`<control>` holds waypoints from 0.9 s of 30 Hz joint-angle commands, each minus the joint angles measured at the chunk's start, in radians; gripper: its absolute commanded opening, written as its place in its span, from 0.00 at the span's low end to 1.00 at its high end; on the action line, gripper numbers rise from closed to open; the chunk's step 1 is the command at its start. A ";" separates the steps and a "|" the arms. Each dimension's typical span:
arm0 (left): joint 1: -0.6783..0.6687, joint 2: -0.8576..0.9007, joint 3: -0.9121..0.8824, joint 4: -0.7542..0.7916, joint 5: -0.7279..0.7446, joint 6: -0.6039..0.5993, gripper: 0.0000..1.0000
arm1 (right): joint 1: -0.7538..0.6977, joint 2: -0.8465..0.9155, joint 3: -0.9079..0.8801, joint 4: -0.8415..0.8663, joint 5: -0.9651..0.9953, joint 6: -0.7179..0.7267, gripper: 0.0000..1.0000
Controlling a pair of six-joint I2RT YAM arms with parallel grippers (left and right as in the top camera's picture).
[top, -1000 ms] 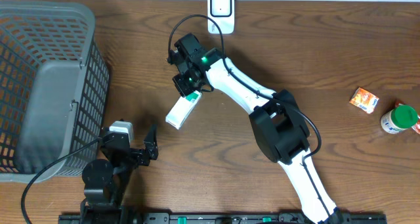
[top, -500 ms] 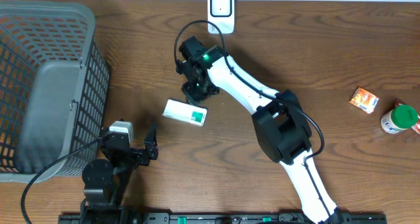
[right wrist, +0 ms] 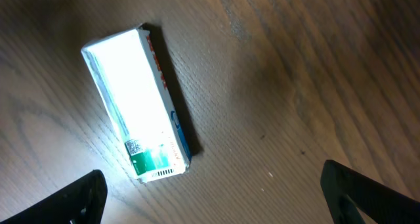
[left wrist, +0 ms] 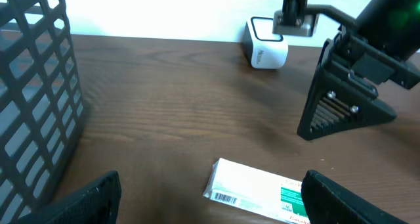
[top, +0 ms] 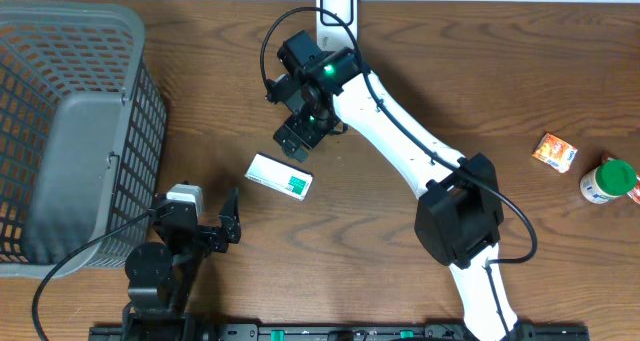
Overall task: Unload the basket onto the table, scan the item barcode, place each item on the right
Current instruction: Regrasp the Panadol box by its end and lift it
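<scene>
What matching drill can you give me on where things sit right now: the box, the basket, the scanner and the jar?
Things:
1. white-and-green box
2. grey basket
3. white scanner
4. green-lidded jar

Places:
A. right edge of the table
B. far edge, centre
C. lying flat on the wood, near the middle
D. left side

Pairs: 1-C, 2-D, 3-B, 4-A.
</scene>
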 commanded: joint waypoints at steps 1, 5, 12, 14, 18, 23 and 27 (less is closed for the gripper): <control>0.003 -0.003 -0.001 0.000 0.012 -0.002 0.87 | 0.013 0.007 -0.089 0.015 0.008 -0.036 0.99; 0.003 -0.003 -0.001 0.000 0.012 -0.002 0.86 | 0.055 0.007 -0.167 0.080 0.011 -0.054 0.99; 0.003 -0.003 -0.001 0.000 0.012 -0.002 0.87 | 0.172 0.007 -0.252 0.179 0.216 -0.053 0.99; 0.003 -0.003 -0.001 0.000 0.012 -0.002 0.87 | 0.186 0.007 -0.288 0.228 0.276 -0.050 0.99; 0.003 -0.003 -0.001 0.000 0.012 -0.002 0.87 | 0.192 0.007 -0.377 0.329 0.354 -0.049 0.99; 0.003 -0.003 -0.001 0.000 0.012 -0.002 0.87 | 0.185 0.007 -0.444 0.359 0.343 -0.060 0.99; 0.003 -0.003 -0.001 0.000 0.012 -0.002 0.87 | 0.185 0.007 -0.457 0.342 0.245 -0.103 0.98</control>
